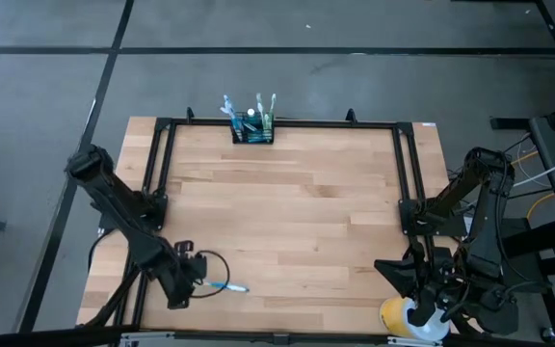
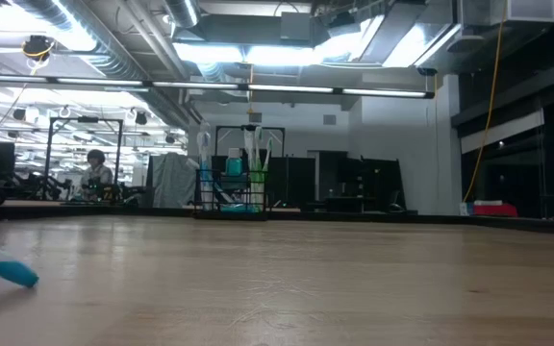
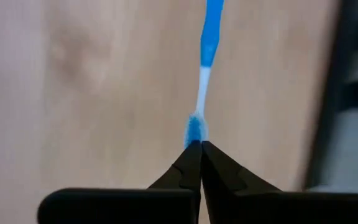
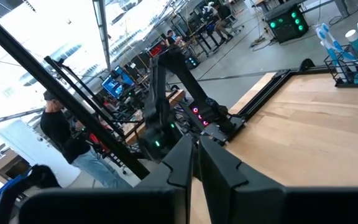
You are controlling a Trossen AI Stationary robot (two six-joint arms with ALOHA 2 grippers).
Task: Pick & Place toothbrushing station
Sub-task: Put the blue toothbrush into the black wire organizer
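The black wire-mesh caddy [image 1: 252, 130] stands at the middle of the table's far edge with several toothbrushes and a tube upright in it; it also shows in the low view [image 2: 234, 187] and the right wrist view [image 4: 353, 59]. A blue-and-white toothbrush [image 1: 227, 286] lies near the table's near left corner, and one end shows in the low view [image 2: 8, 271]. My left gripper [image 1: 196, 280] is shut at that toothbrush's brush end. My right gripper [image 4: 195, 149] is shut and empty at the near right [image 1: 390, 269]. My left gripper has its shut fingertips [image 3: 191, 152] on the bristle end [image 3: 194, 129] of the toothbrush, only at their very tips. The fingers lie along the toothbrush, which runs straight on away from them over the wood. Whether the handle rests on the table I cannot tell.
A round yellow-and-white cup [image 1: 408, 318] sits at the near right edge, partly under my right arm. A black frame rail [image 1: 277, 123] runs along the far edge and both sides of the table. The middle of the wooden table [image 1: 287, 212] is bare. People stand in the room beyond.
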